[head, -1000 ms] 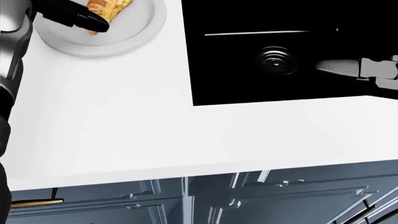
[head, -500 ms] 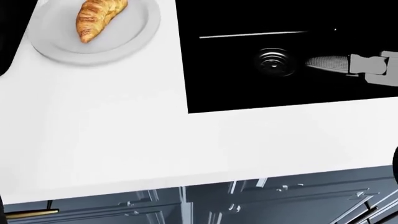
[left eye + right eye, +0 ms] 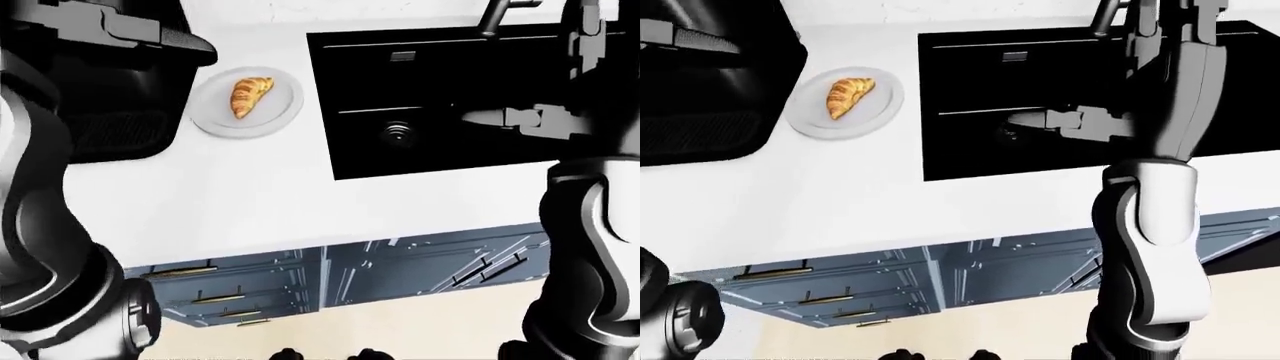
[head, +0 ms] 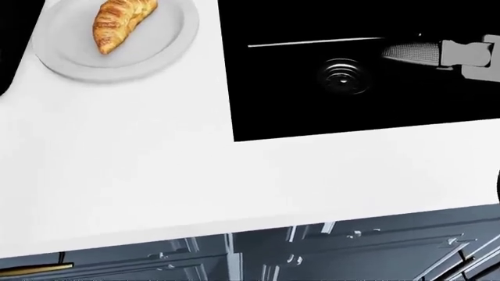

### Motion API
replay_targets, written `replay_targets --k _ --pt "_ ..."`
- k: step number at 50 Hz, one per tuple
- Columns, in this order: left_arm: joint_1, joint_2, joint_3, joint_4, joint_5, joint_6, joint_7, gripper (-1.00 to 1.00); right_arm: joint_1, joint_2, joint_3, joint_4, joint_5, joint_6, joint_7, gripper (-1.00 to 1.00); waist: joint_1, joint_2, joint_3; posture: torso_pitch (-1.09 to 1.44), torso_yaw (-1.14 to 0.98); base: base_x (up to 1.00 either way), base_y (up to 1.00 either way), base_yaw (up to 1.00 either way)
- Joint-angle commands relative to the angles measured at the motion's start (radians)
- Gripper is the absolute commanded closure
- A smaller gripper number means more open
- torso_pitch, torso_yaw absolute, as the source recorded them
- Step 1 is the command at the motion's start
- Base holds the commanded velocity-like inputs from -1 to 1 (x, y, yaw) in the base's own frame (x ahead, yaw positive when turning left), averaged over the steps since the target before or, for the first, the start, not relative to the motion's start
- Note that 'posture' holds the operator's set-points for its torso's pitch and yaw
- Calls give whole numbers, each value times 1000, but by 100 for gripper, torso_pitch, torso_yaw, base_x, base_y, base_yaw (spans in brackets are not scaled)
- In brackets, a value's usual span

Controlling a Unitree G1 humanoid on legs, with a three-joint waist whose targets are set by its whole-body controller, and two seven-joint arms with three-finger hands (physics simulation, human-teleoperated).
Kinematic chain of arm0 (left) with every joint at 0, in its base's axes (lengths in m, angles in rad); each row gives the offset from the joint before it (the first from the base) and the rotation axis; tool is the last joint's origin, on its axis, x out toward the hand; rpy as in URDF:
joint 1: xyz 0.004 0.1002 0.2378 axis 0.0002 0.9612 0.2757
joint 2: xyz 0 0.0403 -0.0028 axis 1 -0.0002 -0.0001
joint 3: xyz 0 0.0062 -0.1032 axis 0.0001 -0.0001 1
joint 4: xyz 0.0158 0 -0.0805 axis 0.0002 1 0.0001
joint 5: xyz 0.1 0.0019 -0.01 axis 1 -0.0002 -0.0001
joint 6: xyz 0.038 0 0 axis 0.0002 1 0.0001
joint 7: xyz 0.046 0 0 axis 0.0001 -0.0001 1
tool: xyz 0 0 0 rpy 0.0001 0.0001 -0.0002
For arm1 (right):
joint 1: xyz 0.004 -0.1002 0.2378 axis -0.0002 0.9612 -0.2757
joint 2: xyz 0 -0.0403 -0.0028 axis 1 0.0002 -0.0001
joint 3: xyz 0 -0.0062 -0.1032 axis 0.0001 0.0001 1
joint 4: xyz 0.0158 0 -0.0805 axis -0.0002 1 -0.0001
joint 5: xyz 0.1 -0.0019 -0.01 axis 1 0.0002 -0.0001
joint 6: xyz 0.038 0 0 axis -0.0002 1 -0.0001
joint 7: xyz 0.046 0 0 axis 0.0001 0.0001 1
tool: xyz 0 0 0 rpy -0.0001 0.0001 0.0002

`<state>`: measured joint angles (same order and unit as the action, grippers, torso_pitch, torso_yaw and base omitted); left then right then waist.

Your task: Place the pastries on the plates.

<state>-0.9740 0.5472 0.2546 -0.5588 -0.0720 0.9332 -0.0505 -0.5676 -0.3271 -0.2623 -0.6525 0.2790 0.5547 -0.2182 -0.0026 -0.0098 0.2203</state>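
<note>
Left-eye view: golden curved croissant [image 3: 249, 96] lying in the middle of a round white plate [image 3: 285, 112], just left of the square black sink [image 3: 440, 82]. Plate sitting on the flat white worktop [image 3: 250, 202], not touching the sink. Round metal drain [image 3: 400, 133] low down inside the sink. Grey right robot hand [image 3: 505, 118] hanging over the sink, right of the drain, fingers stretched out straight and pinching nothing. Dark left robot hand [image 3: 150, 37] up high, far left of the sink and past the plate; cannot tell whether spread or pressed together. Grey-blue cupboard doors [image 3: 400, 262] under the sink.

Head view: same croissant on the same plate, left of the sink at the top edge. One pale pointed finger [image 4: 410, 51] of the right robot hand reaching over the sink, just right of the drain and a bit higher. Nothing held in it.

Right-eye view: white and black right arm [image 3: 1155, 225] standing tall across the right side of the sink. Croissant and plate left of the sink, well apart from this arm.
</note>
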Motion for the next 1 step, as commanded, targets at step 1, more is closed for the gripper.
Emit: replay_targets --k 1 --pt "-17 19 21 -44 -6 20 4 -100 -24 -15 -15 -33 0 -12 -2 -100 -1 2 -31 33 0 0 0 0"
